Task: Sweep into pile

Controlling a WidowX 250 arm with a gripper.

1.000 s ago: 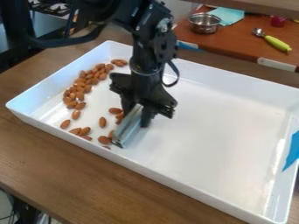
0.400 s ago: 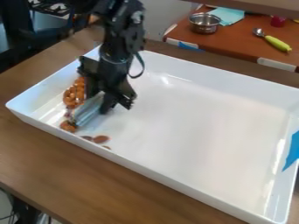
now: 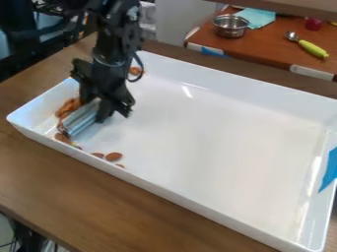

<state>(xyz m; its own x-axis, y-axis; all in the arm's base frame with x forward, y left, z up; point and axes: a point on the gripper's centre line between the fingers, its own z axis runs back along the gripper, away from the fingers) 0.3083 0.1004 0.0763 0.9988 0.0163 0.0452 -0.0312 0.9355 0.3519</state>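
In the left end of the white tray (image 3: 217, 133), the gripper (image 3: 96, 109) hangs low, holding what looks like a metal scraper (image 3: 80, 120) at a slant. Almonds (image 3: 67, 108) crowd between it and the tray's end wall; a few lie along the tray's near wall, others near its far wall. Beyond the tray are a metal pot (image 3: 230, 27) and a green-handled spoon (image 3: 312, 48).

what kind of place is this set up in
Probably a robot lab or test area: a black robot arm over a big white tray, blue tape on its side, and a metal pot on a separate red-brown surface.
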